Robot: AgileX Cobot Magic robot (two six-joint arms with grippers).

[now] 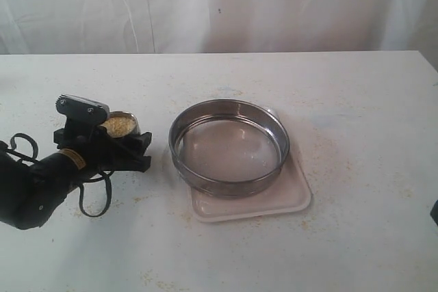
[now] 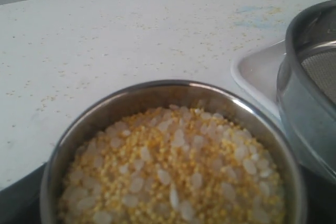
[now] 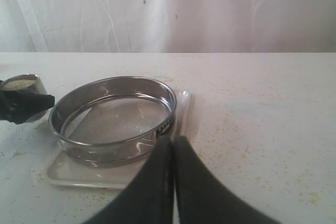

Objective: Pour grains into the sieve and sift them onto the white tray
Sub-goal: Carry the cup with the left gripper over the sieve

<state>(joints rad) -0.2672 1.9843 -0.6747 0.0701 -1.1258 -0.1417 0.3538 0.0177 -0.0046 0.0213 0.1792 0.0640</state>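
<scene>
The grains [image 2: 173, 177], yellow granules with paler whitish bits, fill a small steel cup [image 2: 157, 88]. My left gripper [image 1: 130, 135] is shut on that cup at the table's left, and the cup stands level just left of the sieve [image 1: 229, 184]. The sieve, a wide steel ring with a mesh bottom, rests empty on the white tray [image 1: 274, 203]. My right gripper [image 3: 173, 142] is shut on nothing, high over the table to the right of the tray [image 3: 79, 174] and sieve [image 3: 113, 119]. In the left wrist view the cup hides the fingers.
Loose yellow specks are scattered on the white tabletop [image 1: 356, 100] around the tray. A white curtain [image 1: 219, 5] hangs behind the table's far edge. Only a dark sliver of the right arm [image 1: 435, 211] shows at the exterior view's right border.
</scene>
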